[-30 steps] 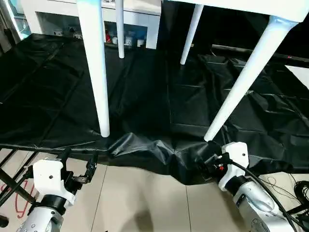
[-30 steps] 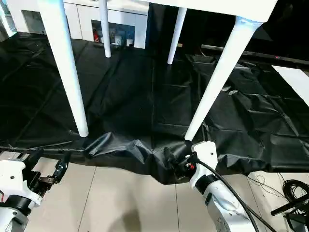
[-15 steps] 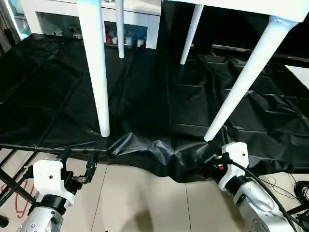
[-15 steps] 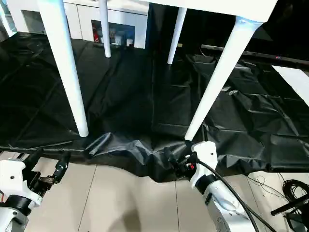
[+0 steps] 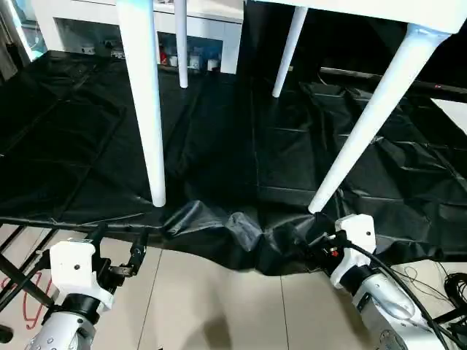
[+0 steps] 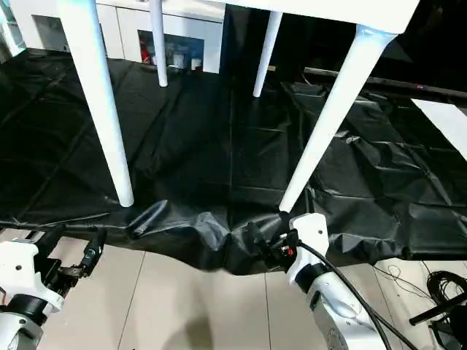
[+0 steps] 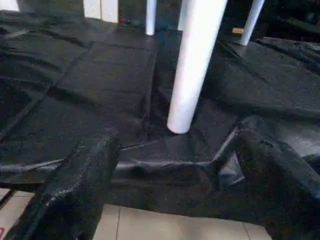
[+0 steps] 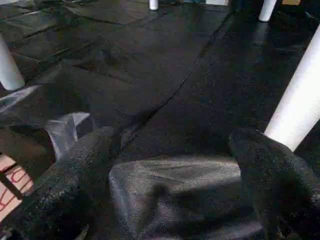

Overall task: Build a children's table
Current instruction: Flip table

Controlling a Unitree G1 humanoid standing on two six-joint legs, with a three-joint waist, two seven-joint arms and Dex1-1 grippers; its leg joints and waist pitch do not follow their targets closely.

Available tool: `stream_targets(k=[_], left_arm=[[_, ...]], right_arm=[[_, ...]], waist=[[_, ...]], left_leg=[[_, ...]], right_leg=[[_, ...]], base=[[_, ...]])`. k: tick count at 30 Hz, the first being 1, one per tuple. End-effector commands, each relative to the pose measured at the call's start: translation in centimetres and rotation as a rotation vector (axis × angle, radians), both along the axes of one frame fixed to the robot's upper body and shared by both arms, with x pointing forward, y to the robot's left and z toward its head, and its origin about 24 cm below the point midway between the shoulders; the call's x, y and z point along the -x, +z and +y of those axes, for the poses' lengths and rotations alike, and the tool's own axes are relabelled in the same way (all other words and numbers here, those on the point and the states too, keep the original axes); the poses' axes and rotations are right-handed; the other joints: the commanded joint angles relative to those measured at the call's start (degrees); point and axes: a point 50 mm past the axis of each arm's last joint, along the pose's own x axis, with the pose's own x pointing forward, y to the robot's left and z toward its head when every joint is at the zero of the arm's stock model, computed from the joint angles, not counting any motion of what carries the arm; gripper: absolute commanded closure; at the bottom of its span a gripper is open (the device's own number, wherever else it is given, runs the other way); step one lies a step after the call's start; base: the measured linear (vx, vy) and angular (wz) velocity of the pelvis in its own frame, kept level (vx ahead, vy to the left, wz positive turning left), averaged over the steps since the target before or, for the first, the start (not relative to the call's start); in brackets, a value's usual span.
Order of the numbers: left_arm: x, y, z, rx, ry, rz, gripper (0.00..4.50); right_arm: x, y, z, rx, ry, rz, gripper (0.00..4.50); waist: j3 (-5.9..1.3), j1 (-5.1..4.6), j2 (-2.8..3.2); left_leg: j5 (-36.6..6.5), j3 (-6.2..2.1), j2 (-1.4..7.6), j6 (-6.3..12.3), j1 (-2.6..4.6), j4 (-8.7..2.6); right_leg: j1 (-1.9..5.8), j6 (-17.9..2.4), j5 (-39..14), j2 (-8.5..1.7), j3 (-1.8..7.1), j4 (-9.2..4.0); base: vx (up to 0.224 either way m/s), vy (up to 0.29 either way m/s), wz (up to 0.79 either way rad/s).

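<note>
The children's table stands upright on a black sheet [image 5: 219,131]; the edge of its white tabletop [image 5: 365,9] runs along the top. Its near left leg [image 5: 144,102] and near right leg [image 5: 368,117] rest close to the sheet's front edge, the two far legs [image 5: 181,44] behind. My left gripper [image 5: 117,244] hangs open below the front edge, in front of the near left leg [image 7: 195,65]. My right gripper [image 5: 310,248] is open at the sheet's bunched front fold, just before the near right leg's foot [image 8: 297,105], its fingers [image 8: 65,185] spread either side of a fold.
A white cabinet [image 5: 95,25] with small items behind glass stands at the back left. Beige floor tiles [image 5: 219,306] lie below the platform's front edge. Black cables [image 5: 456,284] trail at the lower right, and a red wire shape [image 5: 33,299] lies at the lower left.
The hanging fold of black sheet by my right gripper has bunched and shifted a little to the left. Both arms and the table have hardly moved.
</note>
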Motion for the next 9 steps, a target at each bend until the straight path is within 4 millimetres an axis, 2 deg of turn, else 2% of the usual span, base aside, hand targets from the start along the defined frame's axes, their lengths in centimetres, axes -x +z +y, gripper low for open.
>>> stream_targets(k=[1,9], left_arm=[[-0.13,0.40,-0.30,-0.002,-0.020,-0.021,0.37],[-0.13,0.40,-0.30,-0.002,-0.020,-0.021,0.37]], right_arm=[[-0.15,0.43,-0.19,0.016,0.000,-0.020,0.50],[-0.15,0.43,-0.19,0.016,0.000,-0.020,0.50]], waist=[[-1.38,-0.02,1.00],[-1.37,0.00,1.05]], left_leg=[[-11.2,-2.22,4.55,1.13,-0.37,-4.74],[-11.1,-2.22,4.59,1.17,-0.35,-4.77]], right_leg=[[1.10,-5.3,-11.1,-7.33,4.16,-4.94],[1.10,-5.4,-10.7,-7.39,4.16,-4.92]], base=[[0.000,0.000,0.00],[0.000,0.000,0.00]])
